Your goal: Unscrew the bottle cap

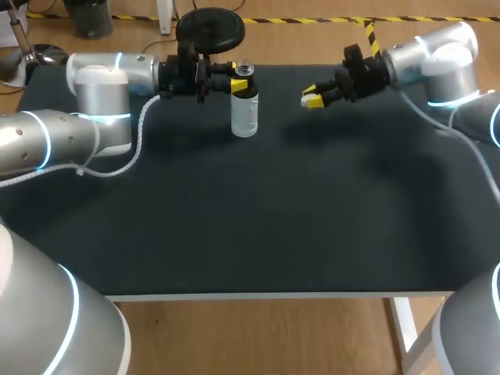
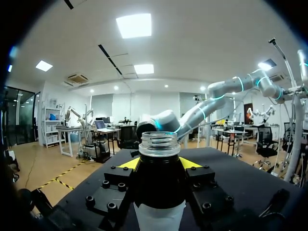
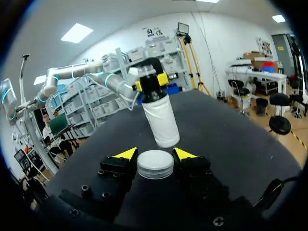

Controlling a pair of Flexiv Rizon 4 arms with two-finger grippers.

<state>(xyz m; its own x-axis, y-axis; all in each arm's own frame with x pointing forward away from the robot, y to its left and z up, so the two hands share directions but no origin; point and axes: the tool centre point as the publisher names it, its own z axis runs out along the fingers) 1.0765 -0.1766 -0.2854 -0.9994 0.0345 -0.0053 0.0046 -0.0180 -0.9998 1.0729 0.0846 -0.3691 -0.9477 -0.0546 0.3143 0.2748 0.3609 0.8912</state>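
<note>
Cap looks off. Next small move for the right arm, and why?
Probably lower the right gripper and set the cap on the table. The cap sits clamped between its fingers, clear of the bottle, whose threaded neck stands open in the left gripper, so unscrewing looks done.

The bottle (image 1: pixel 244 108) is clear, seemingly whitish lower down. The ribbed cap (image 3: pixel 155 164) is white; the table (image 1: pixel 258 219) is black.

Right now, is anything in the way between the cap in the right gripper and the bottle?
Nothing visible. The right gripper holds the cap off to the side of the bottle, which the left gripper grips at the neck. Only bare table lies between them.
</note>
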